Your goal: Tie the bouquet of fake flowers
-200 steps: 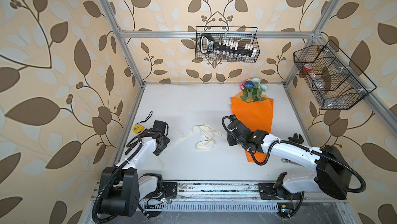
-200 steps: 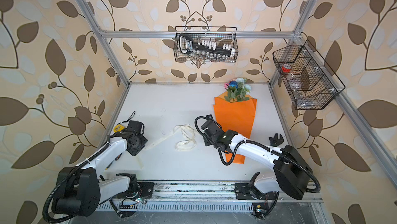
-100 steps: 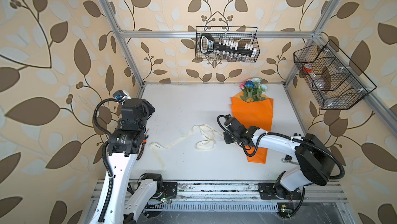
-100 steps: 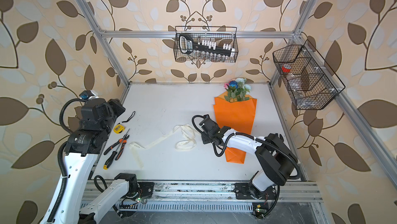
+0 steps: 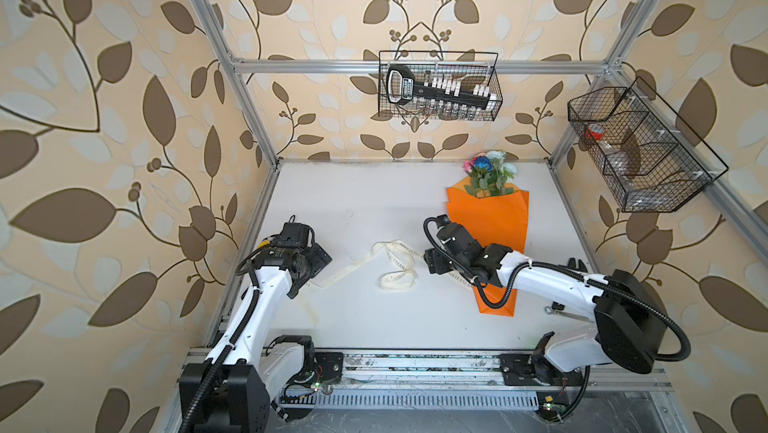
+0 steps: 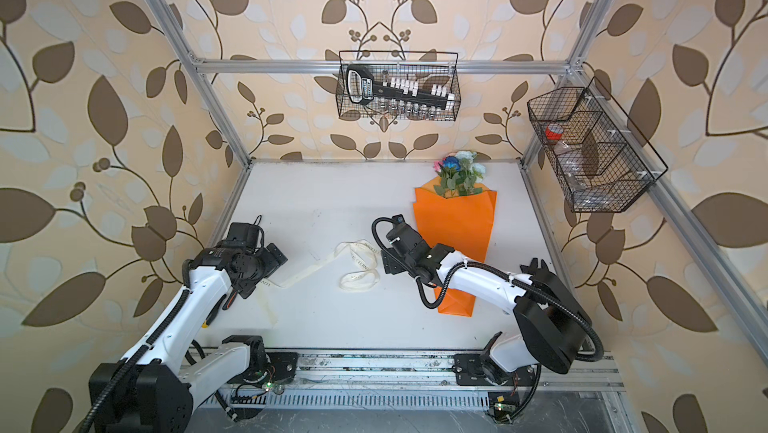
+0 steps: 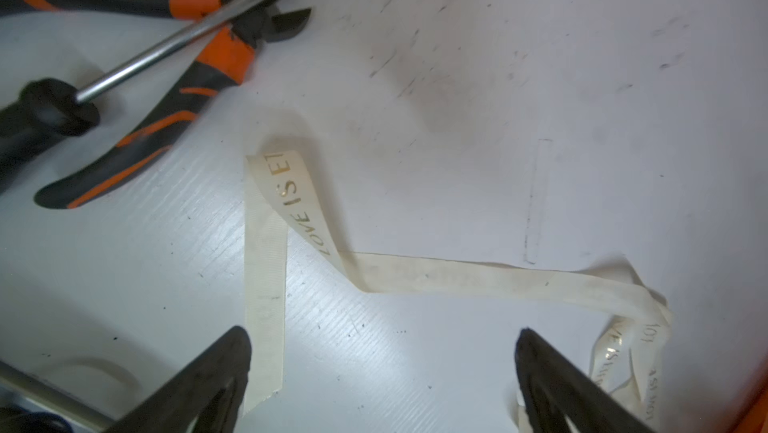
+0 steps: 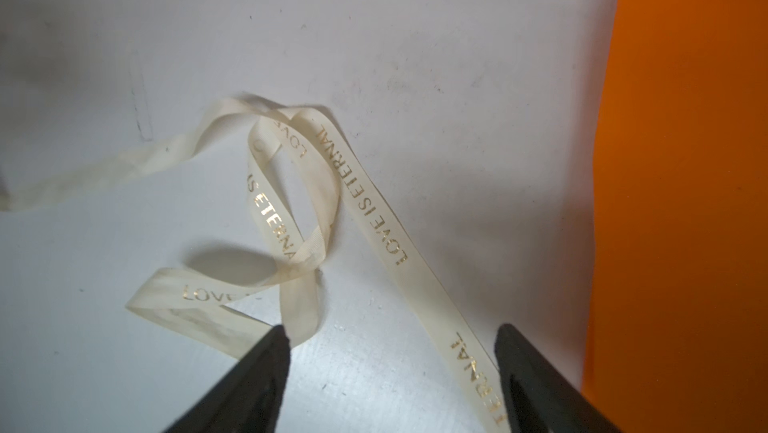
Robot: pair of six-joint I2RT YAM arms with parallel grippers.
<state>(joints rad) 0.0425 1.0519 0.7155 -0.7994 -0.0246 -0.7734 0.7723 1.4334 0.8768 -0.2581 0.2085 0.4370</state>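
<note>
In both top views the right arm [image 5: 548, 281] is covering part of the bouquet of fake flowers [image 5: 494, 219] beside the ribbon [image 7: 457, 279], while the pliers [image 7: 224, 57] near the ribbon's end are running off the left wrist view's edge.

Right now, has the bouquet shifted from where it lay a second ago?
No. The bouquet lies where it did: in both top views its blooms sit just as close to the back edge of the table.

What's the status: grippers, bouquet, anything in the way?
Left gripper open above ribbon. Right gripper open, straddling ribbon. Bouquet flat on table, untied. Pliers near ribbon, left arm's side.
</note>
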